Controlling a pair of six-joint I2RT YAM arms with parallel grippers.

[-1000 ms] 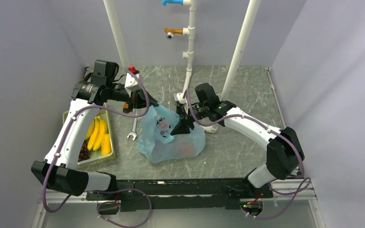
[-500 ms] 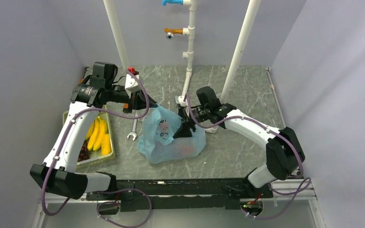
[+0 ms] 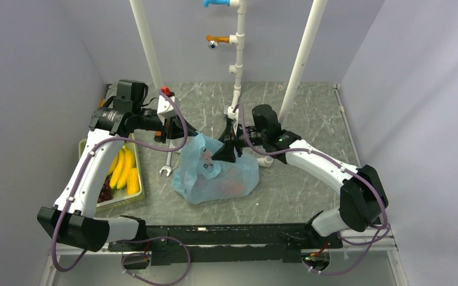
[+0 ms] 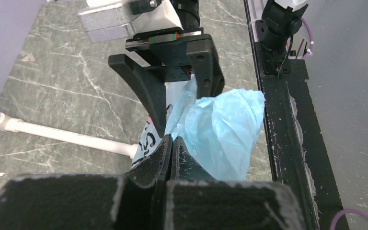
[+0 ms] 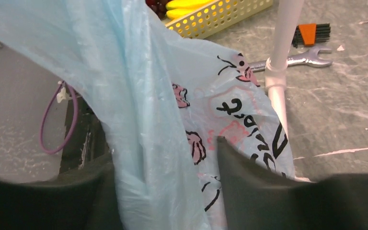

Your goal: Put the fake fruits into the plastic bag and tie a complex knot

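The light-blue plastic bag [image 3: 217,176] lies mid-table, and a reddish fruit [image 3: 234,186] shows through it. My left gripper [image 3: 183,129] is shut on the bag's upper left edge; in the left wrist view its tips [image 4: 171,143] pinch the plastic [image 4: 225,129]. My right gripper [image 3: 224,153] is open at the bag's top. In the right wrist view [image 5: 165,163] a strip of bag plastic [image 5: 139,110] runs between its fingers [image 5: 242,184]. Yellow bananas [image 3: 124,168] and dark grapes [image 3: 104,190] lie in the basket. No knot is in view.
A yellow perforated basket [image 3: 136,197] stands at the left edge. A wrench [image 3: 167,162] lies between the basket and the bag. White pipe posts [image 3: 237,77] rise behind the bag, one right beside the right wrist. A set of hex keys [image 5: 311,33] lies near the wrench.
My right gripper has moved a little along the bag's top, and its wrist has shifted toward the back. The bag's top has stayed nearly in place. The left arm has barely moved.
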